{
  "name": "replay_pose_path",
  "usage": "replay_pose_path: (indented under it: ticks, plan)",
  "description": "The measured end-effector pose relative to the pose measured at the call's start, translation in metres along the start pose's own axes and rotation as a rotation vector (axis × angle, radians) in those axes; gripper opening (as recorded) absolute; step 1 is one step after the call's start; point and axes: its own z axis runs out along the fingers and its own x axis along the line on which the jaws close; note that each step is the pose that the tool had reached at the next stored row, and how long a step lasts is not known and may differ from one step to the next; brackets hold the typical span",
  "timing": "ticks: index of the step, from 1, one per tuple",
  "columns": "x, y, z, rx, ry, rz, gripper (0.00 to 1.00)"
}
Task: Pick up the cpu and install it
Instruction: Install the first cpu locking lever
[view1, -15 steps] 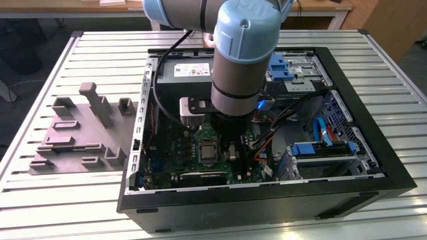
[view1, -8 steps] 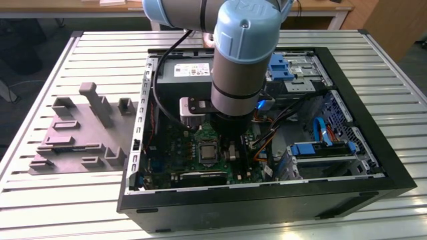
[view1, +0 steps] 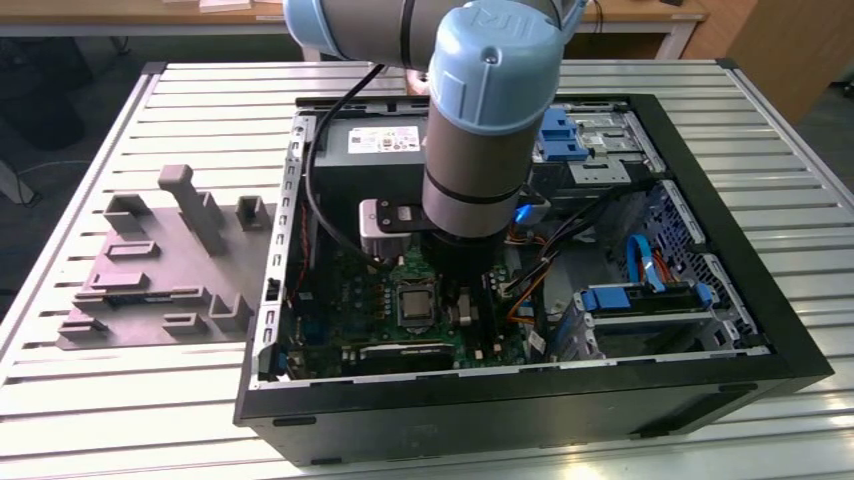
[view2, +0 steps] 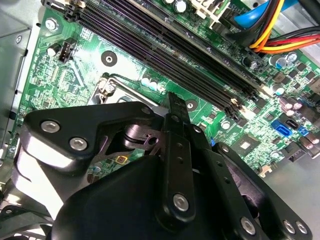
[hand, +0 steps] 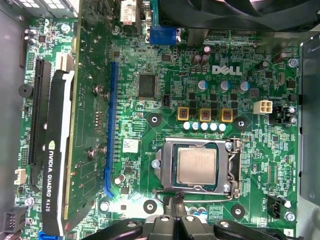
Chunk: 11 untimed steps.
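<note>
Already the cpu (hand: 197, 166) lies flat inside the metal-framed socket (hand: 169, 167) on the green motherboard (hand: 130, 60), within the open black computer case (view1: 534, 410). In the first wrist view the gripper (hand: 173, 204) hangs just beside the socket's frame, fingers drawn together on nothing. In the exterior view, a grey box (view1: 380, 140) with a white label sits at the socket's 12 o'clock, and a grey fixture tray (view1: 147, 290) at 9 o'clock, outside the case.
</note>
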Motion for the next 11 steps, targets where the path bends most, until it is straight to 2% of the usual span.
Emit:
replay_pose_path:
  ticks: [11]
  plan:
    - [0.0,0.0,0.0008,0.0,-0.0001,0.0,0.11]
